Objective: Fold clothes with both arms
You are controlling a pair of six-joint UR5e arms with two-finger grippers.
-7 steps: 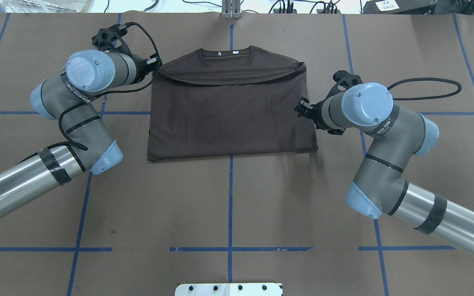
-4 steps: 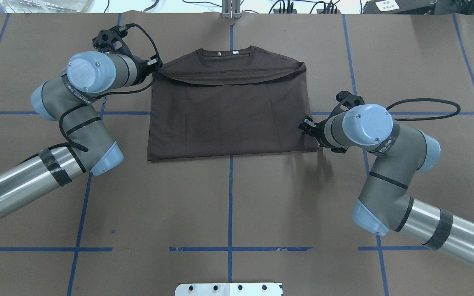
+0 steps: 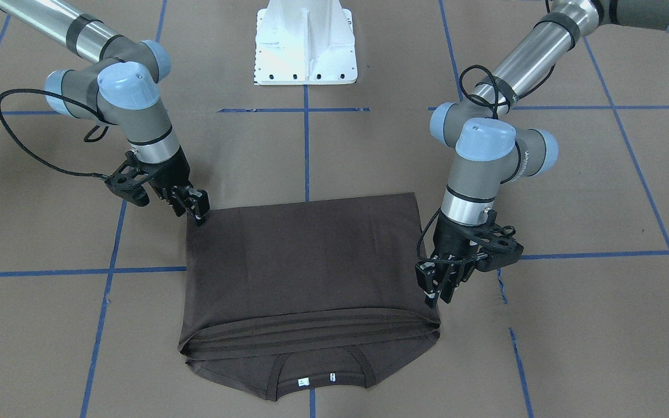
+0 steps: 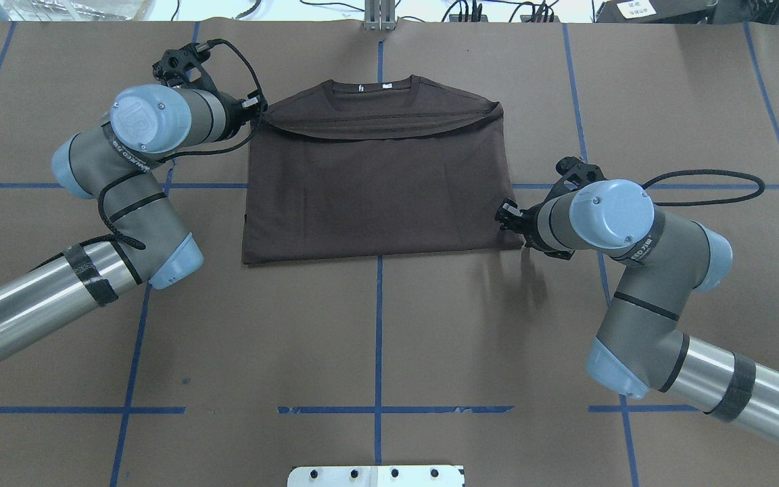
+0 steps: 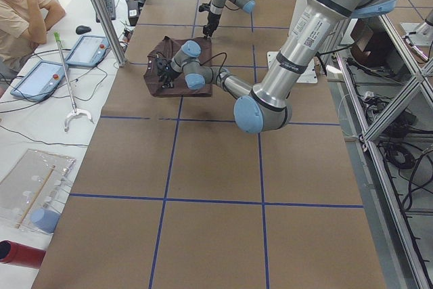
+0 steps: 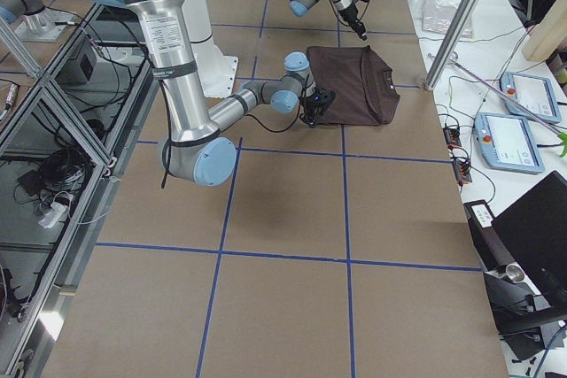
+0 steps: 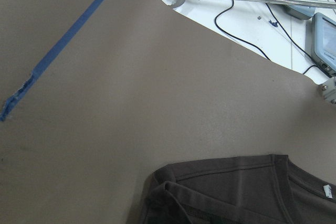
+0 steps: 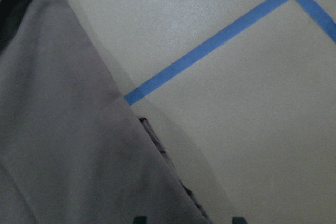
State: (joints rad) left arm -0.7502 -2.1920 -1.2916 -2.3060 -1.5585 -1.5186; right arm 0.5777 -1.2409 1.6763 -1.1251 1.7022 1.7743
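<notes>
T-shirt (image 4: pixel 376 189): dark brown, laid flat on the bench (image 4: pixel 376 338) and folded over on itself; the collar (image 4: pixel 370 86) is at the far edge, away from the robot.
Left arm (image 4: pixel 136 203): jaws set at the far left corner of the fold, partly open.
Right arm (image 4: pixel 640 284): jaws spread and lowered at the near right corner, the cloth edge seen between them.
</notes>
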